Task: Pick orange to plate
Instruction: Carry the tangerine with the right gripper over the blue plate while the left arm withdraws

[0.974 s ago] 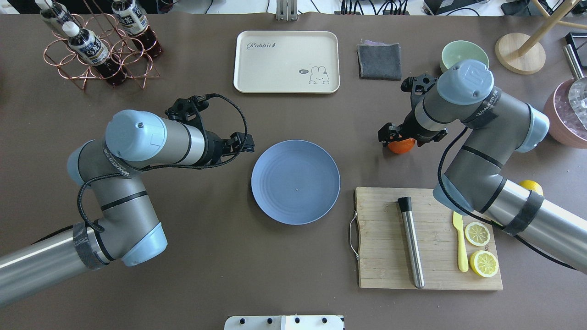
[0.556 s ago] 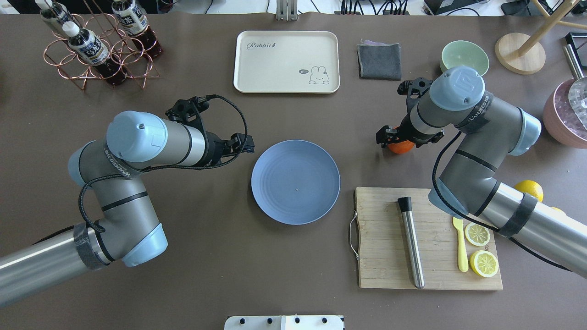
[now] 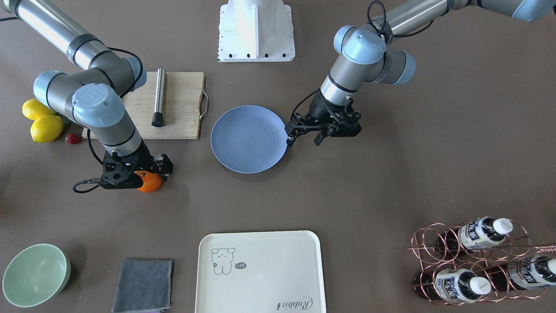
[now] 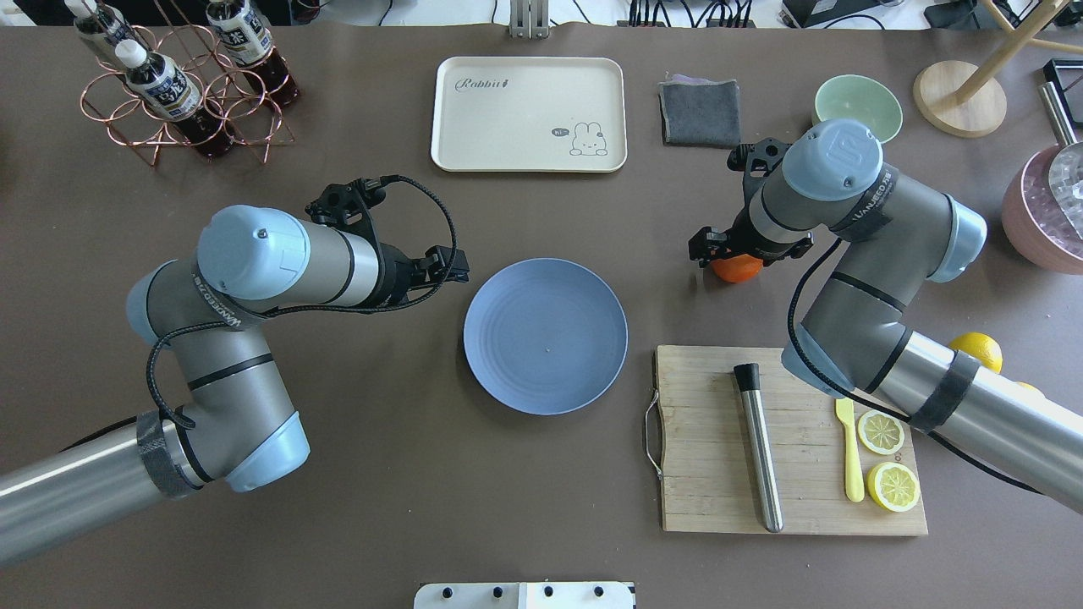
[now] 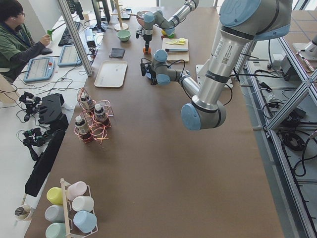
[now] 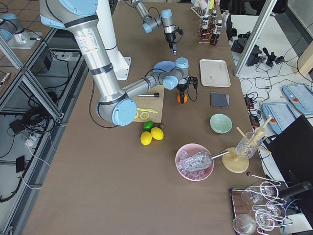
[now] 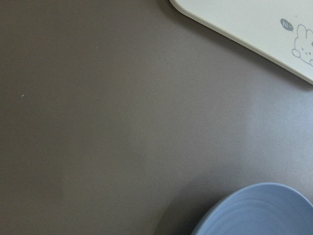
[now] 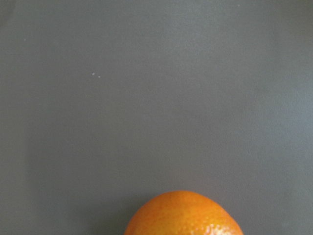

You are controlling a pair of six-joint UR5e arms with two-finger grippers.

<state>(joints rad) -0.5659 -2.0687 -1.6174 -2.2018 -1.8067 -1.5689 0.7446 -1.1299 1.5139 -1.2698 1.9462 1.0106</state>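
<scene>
- The brown table (image 4: 381, 507) fills the scene, with a grey-and-blue robot arm reaching in from either side.
- The right arm (image 4: 880, 254) bends over the table on the far side of the chopping board. Its black two-finger right gripper (image 3: 147, 173) points down, fingers open at the orange.
- The left arm (image 4: 254, 279) reaches toward the middle. Its left gripper (image 3: 304, 138) hangs just beside the plate's rim, jaws apart and gripping nothing.
- A rectangular wooden cutting board (image 4: 711, 440) lies on the robot's right of the plate, carrying a steel rod (image 4: 759, 452) and two lemon halves.
- A cream rectangular tray (image 4: 508, 127) printed with a rabbit sits at the table's far edge.
- The round, matte blue-grey plate (image 4: 546, 336) lies flat at the table's middle, between the two arms.
- The small, round, bright orange (image 4: 736, 269) sits at the right gripper's open fingers, well apart from the plate. It rests on the table.
</scene>
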